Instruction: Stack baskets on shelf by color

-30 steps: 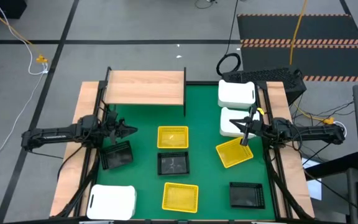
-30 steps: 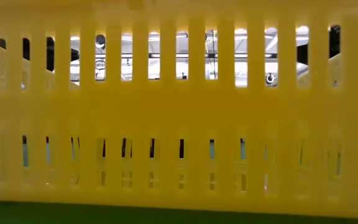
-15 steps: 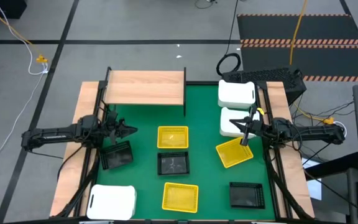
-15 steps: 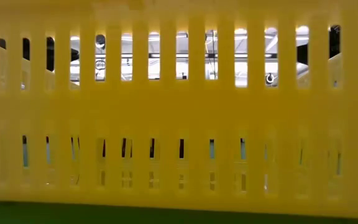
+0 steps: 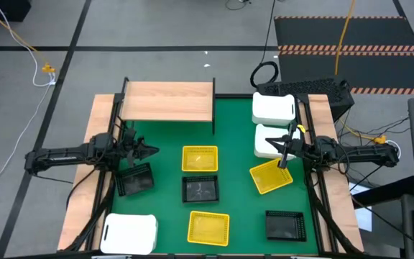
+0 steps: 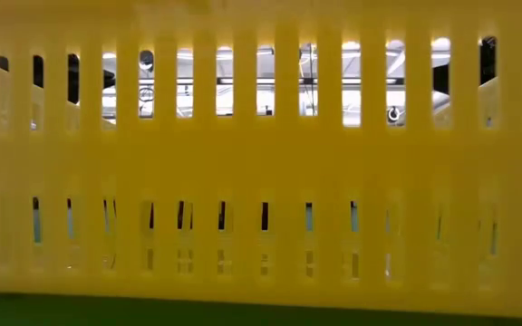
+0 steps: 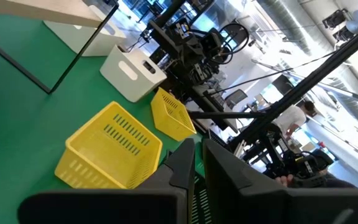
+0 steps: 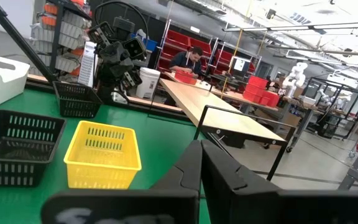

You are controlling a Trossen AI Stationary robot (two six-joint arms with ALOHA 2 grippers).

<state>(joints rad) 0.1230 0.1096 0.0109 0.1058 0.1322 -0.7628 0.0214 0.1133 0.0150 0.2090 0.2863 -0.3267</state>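
In the high view the light-wood shelf [image 5: 167, 101] stands at the far left of the green mat. Three yellow baskets [image 5: 200, 158] [image 5: 271, 177] [image 5: 208, 227], three black baskets [image 5: 135, 179] [image 5: 200, 189] [image 5: 284, 224] and three white baskets [image 5: 273, 108] [image 5: 274, 140] [image 5: 129, 234] rest on their bottoms, scattered. My left gripper [image 5: 154, 151] hangs shut beyond the left black basket. My right gripper [image 5: 282, 161] hangs shut over the nearer of the two white baskets on the right. The wrist views show both pairs of fingers [image 7: 197, 149] [image 8: 201, 149] holding nothing.
The nearest yellow basket's slotted wall [image 6: 261, 181] fills the low view and hides the table behind it. Wooden table strips [image 5: 85, 216] flank the mat. Open mat [image 5: 236, 137] lies between the shelf and the two white baskets on the right. A person sits in the room beyond [image 8: 191, 59].
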